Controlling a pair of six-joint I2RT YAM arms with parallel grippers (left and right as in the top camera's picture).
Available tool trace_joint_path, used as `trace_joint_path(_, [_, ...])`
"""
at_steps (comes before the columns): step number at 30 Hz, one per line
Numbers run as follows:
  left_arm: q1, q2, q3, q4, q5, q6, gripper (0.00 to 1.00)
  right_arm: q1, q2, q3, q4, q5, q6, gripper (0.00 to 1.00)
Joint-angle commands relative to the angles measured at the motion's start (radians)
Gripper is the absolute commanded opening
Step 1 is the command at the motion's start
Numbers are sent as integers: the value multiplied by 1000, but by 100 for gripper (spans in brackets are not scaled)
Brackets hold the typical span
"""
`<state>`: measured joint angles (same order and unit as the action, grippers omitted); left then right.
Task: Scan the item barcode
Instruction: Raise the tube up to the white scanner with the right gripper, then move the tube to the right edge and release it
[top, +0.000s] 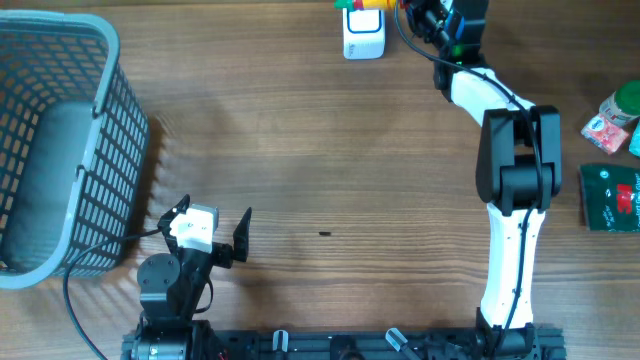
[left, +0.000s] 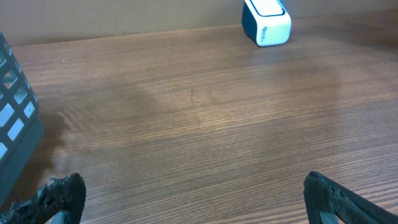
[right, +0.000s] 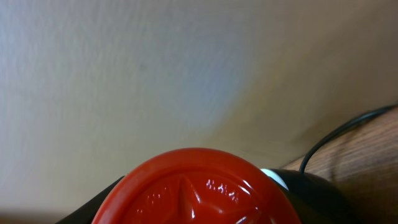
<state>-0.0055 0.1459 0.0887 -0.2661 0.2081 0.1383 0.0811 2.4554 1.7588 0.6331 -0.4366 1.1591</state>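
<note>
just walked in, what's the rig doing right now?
The right arm is stretched to the far edge of the table. Its right fingers appear closed on an item with a red base, held beside the white scanner, presumably to show its barcode. The left fingers are wide open and empty, parked near the grey basket. A green packet and a green-capped bottle lie at the right edge.
</note>
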Motion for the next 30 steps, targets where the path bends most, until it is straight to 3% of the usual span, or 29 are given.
trace_joint_path(1, [-4,-4,-5,3,12,15,100,6,-5,53,16,-185,-100,47])
trace_joint_path(7, [-4,-4,-5,3,12,15,100,-54,-140,53,-121,-330,-195,45])
trace_joint_path(10, [-4,-4,-5,3,12,15,100,-120,-237,53,-358,-401,-293,44])
trace_joint_path(13, [-4,-4,-5,3,12,15,100,-203,-311,53,-702,-365,-491,44])
trace_joint_path(17, [-4,-4,-5,3,12,15,100,-313,-333,53,-1048,-75,-627,40])
trace_joint_path(21, [-4,-4,-5,3,12,15,100,-386,-333,48,-1215,294,-674,43])
trace_joint_path(25, [-4,-4,-5,3,12,15,100,-402,-317,47,-1223,608,-827,56])
trace_joint_path(30, [-4,-4,-5,3,12,15,100,-419,-256,47,-1139,879,-779,55])
